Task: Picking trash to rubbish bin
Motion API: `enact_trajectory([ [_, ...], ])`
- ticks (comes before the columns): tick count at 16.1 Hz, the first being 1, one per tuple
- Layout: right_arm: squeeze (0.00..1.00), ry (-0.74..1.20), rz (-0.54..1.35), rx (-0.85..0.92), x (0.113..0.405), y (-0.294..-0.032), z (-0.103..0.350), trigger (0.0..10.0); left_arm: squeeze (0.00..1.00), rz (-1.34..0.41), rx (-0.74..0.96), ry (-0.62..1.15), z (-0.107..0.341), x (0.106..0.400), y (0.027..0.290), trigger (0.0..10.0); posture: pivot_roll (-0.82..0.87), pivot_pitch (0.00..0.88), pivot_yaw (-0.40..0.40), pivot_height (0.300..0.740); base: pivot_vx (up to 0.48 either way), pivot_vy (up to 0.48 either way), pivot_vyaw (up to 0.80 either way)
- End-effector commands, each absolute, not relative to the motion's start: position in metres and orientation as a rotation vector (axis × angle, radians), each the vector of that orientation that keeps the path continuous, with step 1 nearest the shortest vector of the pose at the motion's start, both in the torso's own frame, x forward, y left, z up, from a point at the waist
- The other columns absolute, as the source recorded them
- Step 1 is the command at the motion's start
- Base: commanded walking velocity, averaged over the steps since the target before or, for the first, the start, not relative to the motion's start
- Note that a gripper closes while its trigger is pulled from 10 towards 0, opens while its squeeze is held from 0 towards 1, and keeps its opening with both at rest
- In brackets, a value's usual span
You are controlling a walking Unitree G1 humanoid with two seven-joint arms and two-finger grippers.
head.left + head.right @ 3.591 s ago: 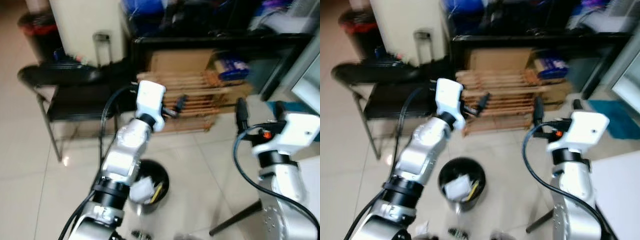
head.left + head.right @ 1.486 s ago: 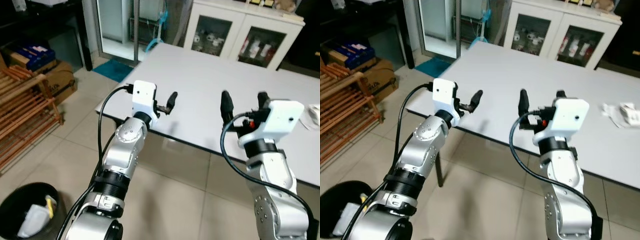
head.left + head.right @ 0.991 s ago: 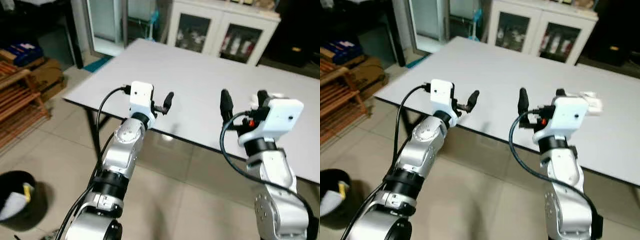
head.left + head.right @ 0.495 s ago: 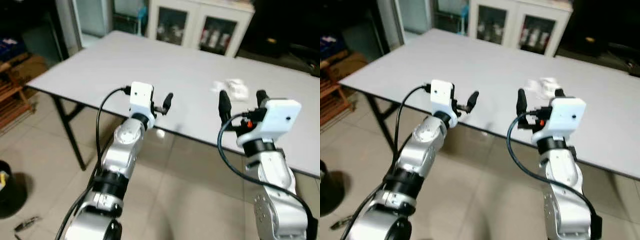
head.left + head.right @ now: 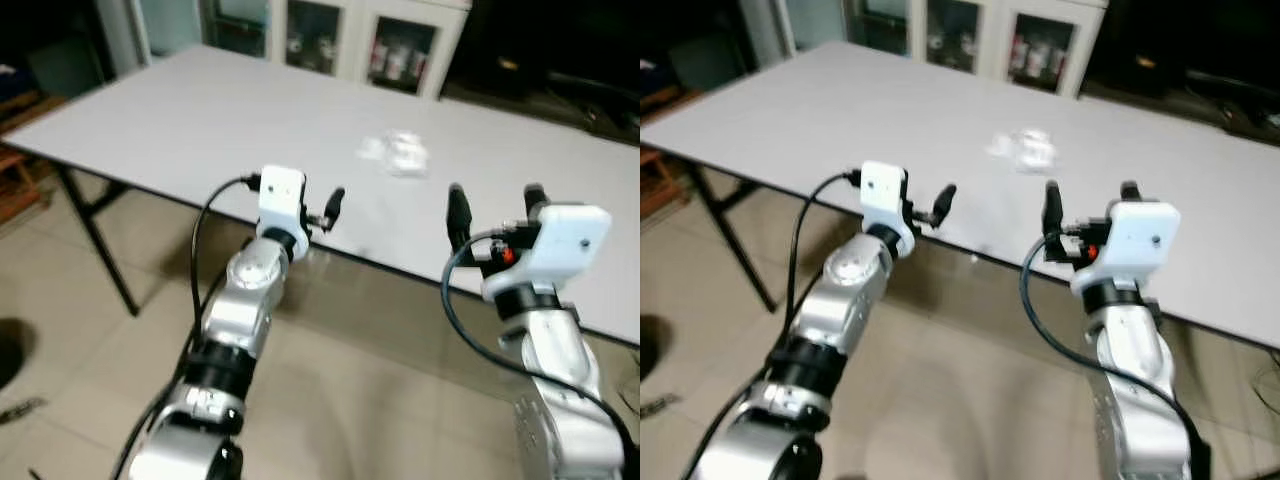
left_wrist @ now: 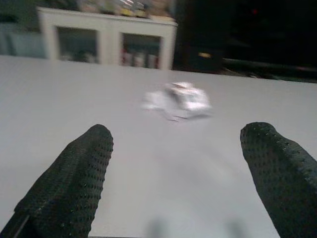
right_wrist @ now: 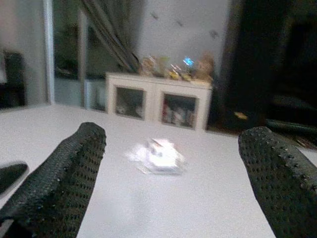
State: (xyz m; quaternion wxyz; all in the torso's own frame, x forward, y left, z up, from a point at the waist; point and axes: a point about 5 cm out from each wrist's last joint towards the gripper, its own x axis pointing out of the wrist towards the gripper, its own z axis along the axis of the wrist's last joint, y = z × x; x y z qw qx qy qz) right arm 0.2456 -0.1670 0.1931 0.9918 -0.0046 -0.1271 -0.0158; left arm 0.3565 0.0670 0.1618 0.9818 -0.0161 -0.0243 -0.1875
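Observation:
A crumpled white paper wad (image 5: 400, 152) lies on the long white table (image 5: 180, 110), past its near edge. Both arms are raised in front of me at the table's front edge. My left gripper (image 5: 328, 208) is open and empty, short of the wad and to its left. My right gripper (image 5: 494, 208) is open and empty too, on the near right of the wad. In the left wrist view the wad (image 6: 178, 100) lies ahead between the black fingers (image 6: 74, 183). The right wrist view also has the wad (image 7: 157, 154) ahead, centred between its fingers (image 7: 277, 188).
A white cabinet with glass doors (image 5: 370, 45) stands behind the table. A black table leg (image 5: 95, 240) slants down at the left over the tiled floor. A dark round shape (image 5: 8, 350) sits at the left edge, with small litter (image 5: 20, 408) near it.
The camera has swung right: the black bin slid off to the left, and the table with the paper wad moved toward the middle. Both grippers stayed open and raised.

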Motion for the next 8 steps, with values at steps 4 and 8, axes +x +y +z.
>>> enact_trajectory([
  [4, 0.00, -0.272, -0.075, -0.018, 0.2451, -0.1750, 0.1958, 10.0, 0.00, -0.403, -0.010, -0.058, 0.1658, 0.3564, 0.0618, 10.0, 0.12, 0.041, -0.066, 0.740, 0.000, -0.464, 0.00],
  [8, 0.00, -0.274, -0.049, -0.008, 0.2451, -0.1693, 0.1951, 10.0, 0.00, -0.413, -0.062, -0.072, 0.1700, 0.3561, 0.0612, 10.0, 0.12, 0.041, -0.066, 0.740, 0.000, 0.000, 0.00],
])
